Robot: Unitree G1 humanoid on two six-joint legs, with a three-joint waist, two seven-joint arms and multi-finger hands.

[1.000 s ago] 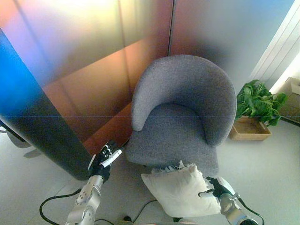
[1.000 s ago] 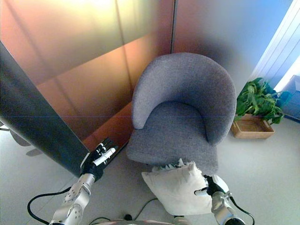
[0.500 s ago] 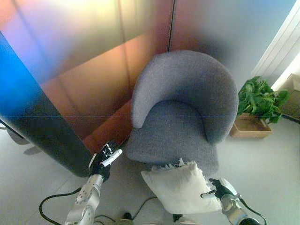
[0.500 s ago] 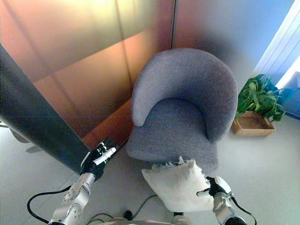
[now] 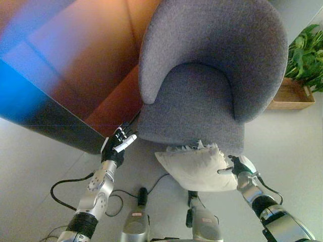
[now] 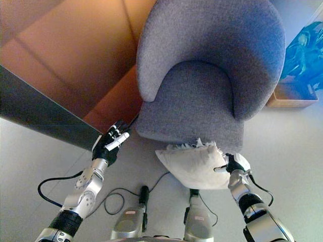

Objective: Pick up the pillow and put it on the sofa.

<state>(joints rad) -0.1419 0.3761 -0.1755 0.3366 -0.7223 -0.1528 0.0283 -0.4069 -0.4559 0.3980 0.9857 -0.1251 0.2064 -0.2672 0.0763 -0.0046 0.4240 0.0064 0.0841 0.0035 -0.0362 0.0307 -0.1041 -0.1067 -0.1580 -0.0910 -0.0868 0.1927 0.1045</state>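
Observation:
A cream pillow with a fringed edge rests on the floor just in front of the grey armchair's seat, below its front edge. My right hand is open at the pillow's right corner. It also shows in the right eye view. My left hand is open and empty, raised at the left of the chair's front corner, apart from the pillow.
A brown and dark partition wall stands to the left of the chair. A green plant in a wooden tray stands on the floor at the right. Grey floor lies in front.
The camera has tilted down and come closer, so the chair fills more of the view. The pillow stays by my right hand just before the seat. The left hand keeps its pose.

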